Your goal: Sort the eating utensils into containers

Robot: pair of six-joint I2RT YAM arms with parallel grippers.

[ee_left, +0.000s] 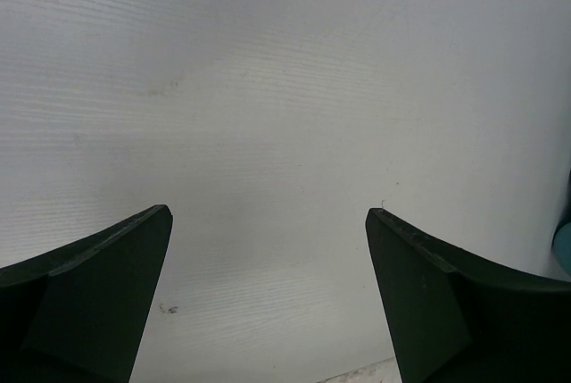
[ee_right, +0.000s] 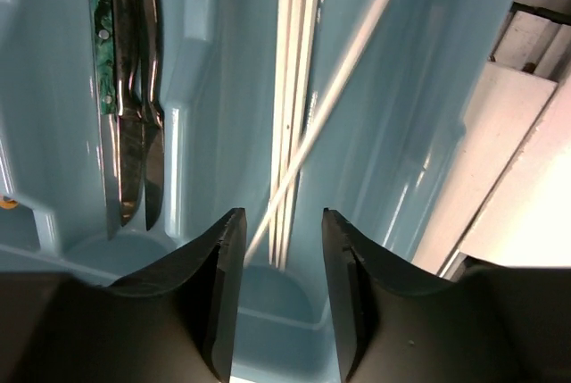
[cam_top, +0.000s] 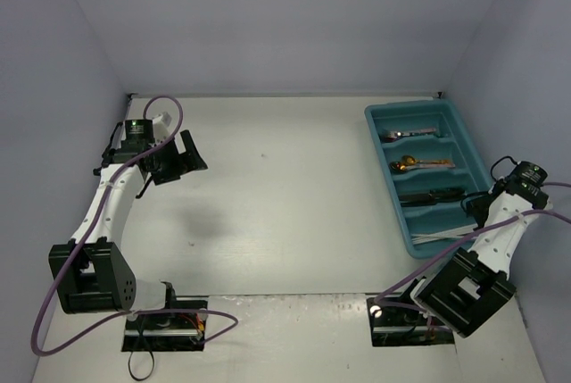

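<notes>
The teal tray (cam_top: 385,169) stands at the right of the table, its long compartments holding utensils: forks (cam_top: 412,134), gold spoons (cam_top: 419,164), dark knives (cam_top: 433,195) and white sticks (cam_top: 437,237). My right gripper (cam_top: 477,209) hovers over the tray's near end. In the right wrist view its jaws (ee_right: 281,222) stand apart with nothing between them. Below lie the white sticks (ee_right: 294,88), one stick (ee_right: 343,70) slanting across the others. The knives (ee_right: 134,115) lie in the neighbouring compartment. My left gripper (cam_top: 183,158) is far to the left, wide open (ee_left: 268,213) over bare table.
The tray's outer wall (ee_right: 419,133) runs close to the table's right edge, with the side wall just beyond. Both arm bases and purple cables (cam_top: 178,316) sit along the near edge. White tabletop (ee_left: 268,88) fills the left wrist view.
</notes>
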